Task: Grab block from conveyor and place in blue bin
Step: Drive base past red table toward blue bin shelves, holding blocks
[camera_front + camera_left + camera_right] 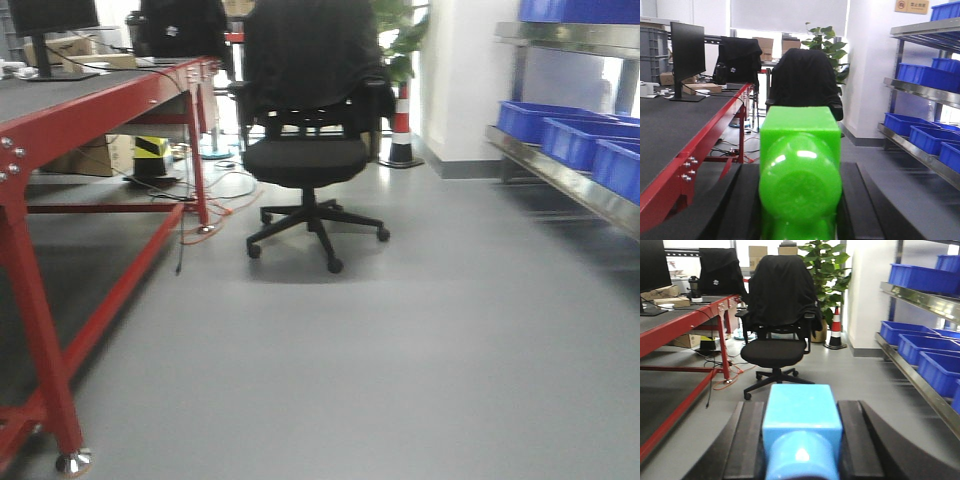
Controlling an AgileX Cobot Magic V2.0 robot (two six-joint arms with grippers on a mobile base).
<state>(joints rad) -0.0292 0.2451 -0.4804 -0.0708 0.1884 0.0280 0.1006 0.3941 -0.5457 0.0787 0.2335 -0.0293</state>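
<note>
My left gripper [799, 172] is shut on a bright green block [800, 145], which fills the gap between its two black fingers [742, 200]. In the right wrist view, my right gripper [801, 412] is shut on a light blue block [801, 415]. The conveyor [70, 92], a dark grey belt on a red frame, runs along the left, also visible as the conveyor [665, 125] from the left wrist. Blue bins [545, 120] sit on a metal shelf rack at the right, with more blue bins [905, 332] in the right wrist view. Neither gripper appears in the front view.
A black office chair [305, 150] draped with a jacket stands ahead on the grey floor. Behind it are a striped traffic cone [402, 130] and a plant [825, 265]. A monitor [687, 52] stands on the belt table. Cables [215, 215] lie by the red legs [40, 330].
</note>
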